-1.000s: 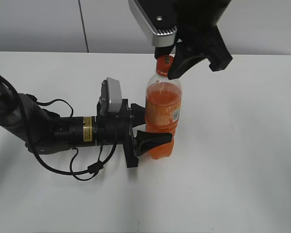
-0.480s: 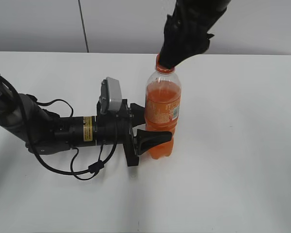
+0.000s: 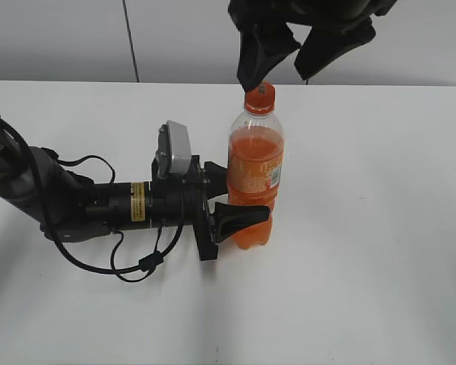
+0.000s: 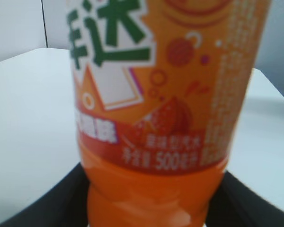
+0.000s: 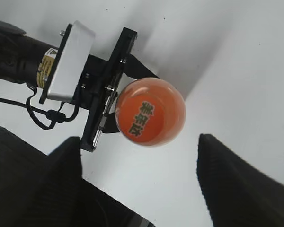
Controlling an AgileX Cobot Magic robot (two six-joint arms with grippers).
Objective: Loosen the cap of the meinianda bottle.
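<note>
Exterior view: tall clear plastic meinianda bottle (image 3: 254,179) of orange drink stood upright mid-worktop, toward rear edge of white table (image 3: 380,251). Left gripper (image 3: 235,199) clamped on lower body. Right gripper (image 3: 283,67), half a second earlier closed over small ribbed orange screw cap (image 3: 260,95), now lifted clear, fingers apart: twist stroke judged finished, regrasp possibly next.

Left wrist view: orange label (image 4: 165,90) filled frame, dark fingers (image 4: 253,198) hugging bottle.

Right wrist view: cap top seen between spread fingers (image 5: 239,182), untouched.

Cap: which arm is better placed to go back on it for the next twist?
Right. The right gripper hangs open directly above the cap. The left gripper is clamped on the meinianda bottle, holding it upright.
</note>
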